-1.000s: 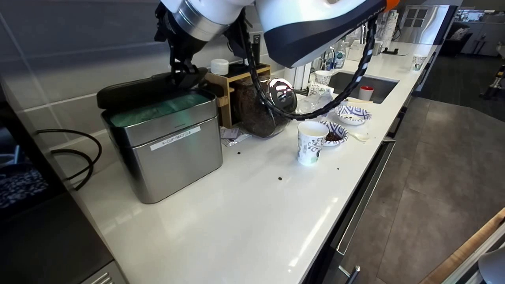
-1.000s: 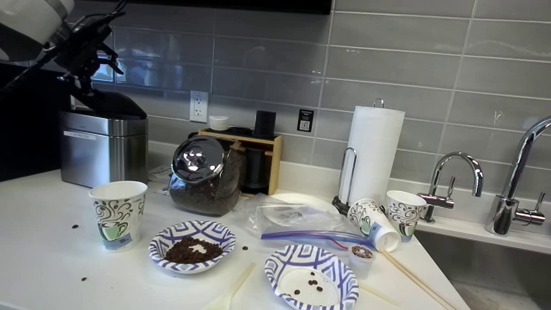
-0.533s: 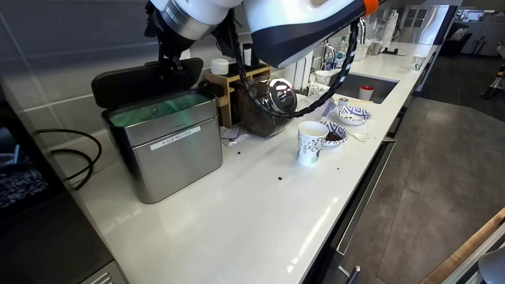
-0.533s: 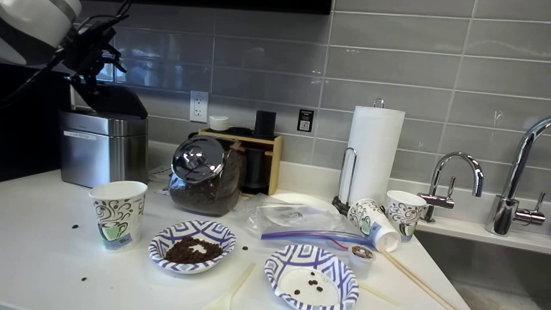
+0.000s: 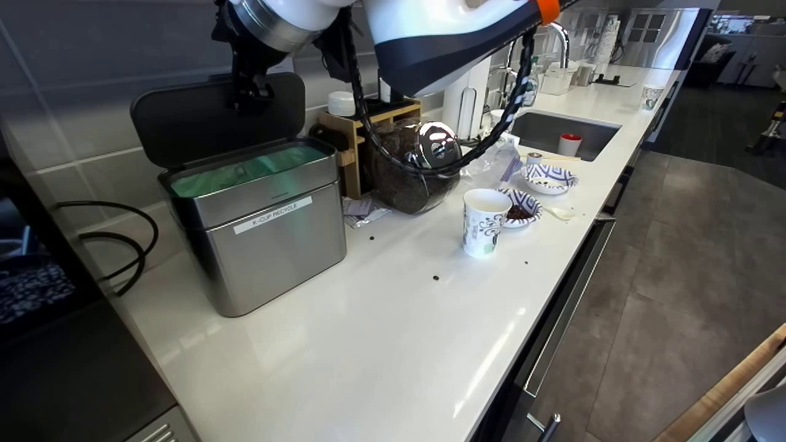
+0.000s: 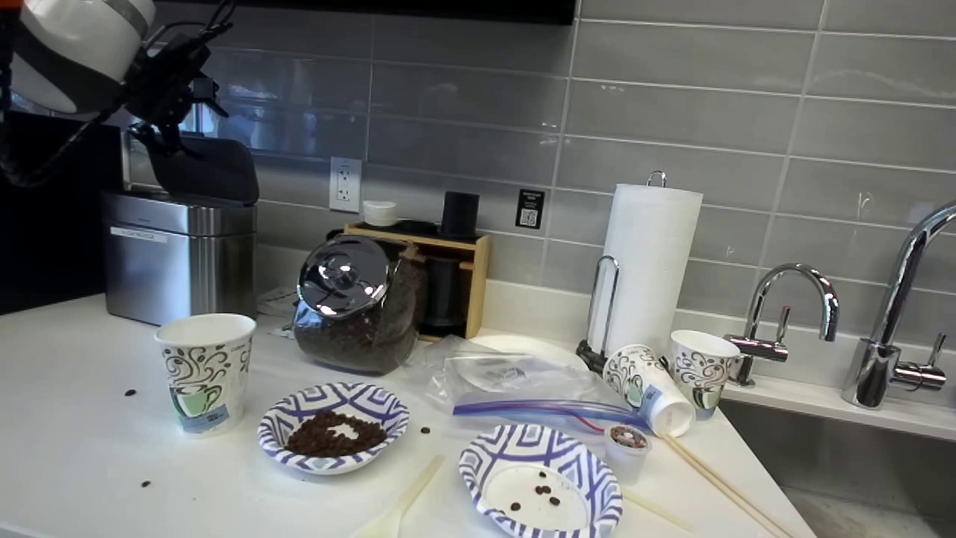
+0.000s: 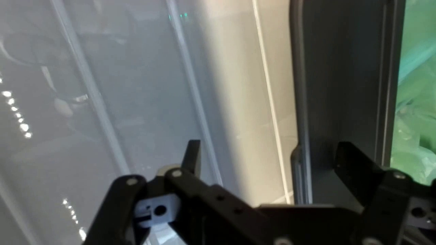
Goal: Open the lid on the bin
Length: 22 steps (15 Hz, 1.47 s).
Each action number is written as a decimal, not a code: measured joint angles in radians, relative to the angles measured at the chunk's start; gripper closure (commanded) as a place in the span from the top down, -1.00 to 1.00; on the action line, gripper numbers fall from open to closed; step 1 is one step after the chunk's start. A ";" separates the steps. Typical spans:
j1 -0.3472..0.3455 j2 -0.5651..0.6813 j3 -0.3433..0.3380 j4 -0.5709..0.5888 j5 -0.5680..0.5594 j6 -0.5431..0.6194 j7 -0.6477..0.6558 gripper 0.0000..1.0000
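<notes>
The bin (image 5: 282, 252) is a brushed-steel box on the counter; it also shows in an exterior view (image 6: 172, 258). The lid (image 5: 190, 120) stands raised, close to upright, its dark inner face showing, also in an exterior view (image 6: 216, 168) and the wrist view (image 7: 340, 68). The green liner (image 5: 258, 169) is exposed. My gripper (image 7: 269, 153) is open, also in both exterior views (image 5: 252, 101) (image 6: 209, 134). The lid's edge lies between its spread fingers. One finger (image 7: 354, 161) is at the lid's inner face; I cannot tell whether it touches. The other finger (image 7: 192, 156) is on the wall side, apart from the lid.
The tiled wall (image 7: 245, 85) is close behind the lid. A wooden box (image 5: 350, 141) and a glass jar (image 5: 411, 172) stand beside the bin. A paper cup (image 5: 482, 224) and bowls stand further along. A black appliance (image 5: 61, 307) stands on the bin's other side.
The lid has swung up and back from a low tilt to nearly upright, exposing more liner. My gripper has moved up and back along with it. The bin has stayed in place.
</notes>
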<state>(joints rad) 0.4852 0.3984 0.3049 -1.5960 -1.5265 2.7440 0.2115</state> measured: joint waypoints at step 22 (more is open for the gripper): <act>0.013 0.111 0.000 0.156 -0.058 0.000 0.047 1.00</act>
<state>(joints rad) 0.4980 0.5095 0.3050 -1.4402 -1.5850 2.7440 0.2583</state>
